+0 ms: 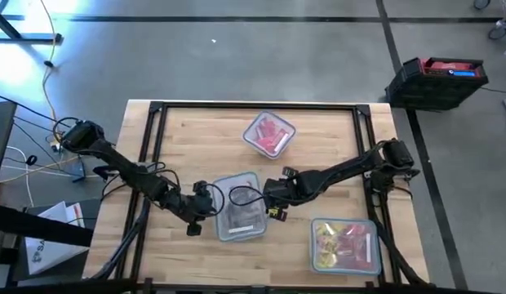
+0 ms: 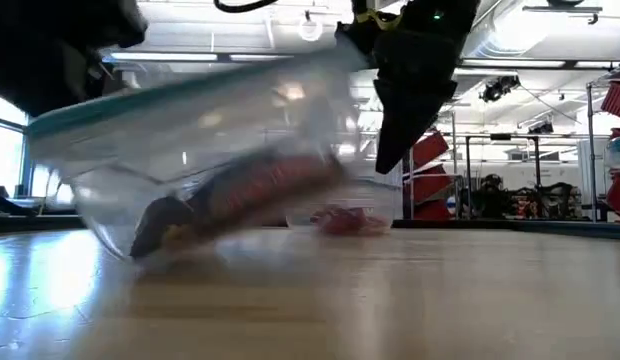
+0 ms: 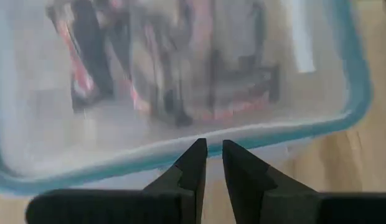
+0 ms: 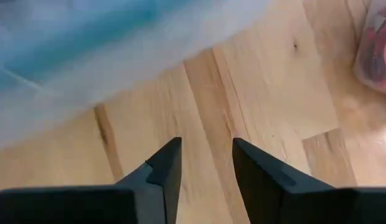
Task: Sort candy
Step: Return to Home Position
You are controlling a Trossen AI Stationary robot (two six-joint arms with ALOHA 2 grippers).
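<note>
Dark fingers of the left gripper (image 3: 208, 155) are drawn almost together, only a slit left, holding the teal-rimmed edge of the lidded clear container (image 1: 239, 211). Brown chocolate bars (image 3: 180, 74) are enclosed in it. The right gripper (image 4: 205, 155) is held moderately apart and empty over the bare wooden table (image 4: 268, 93), just beside that container. Red candy (image 1: 269, 135) is kept in a second container (image 1: 248, 131) beyond it, and yellow and pink candy (image 1: 343, 243) in a third container (image 1: 313, 245) near its right.
</note>
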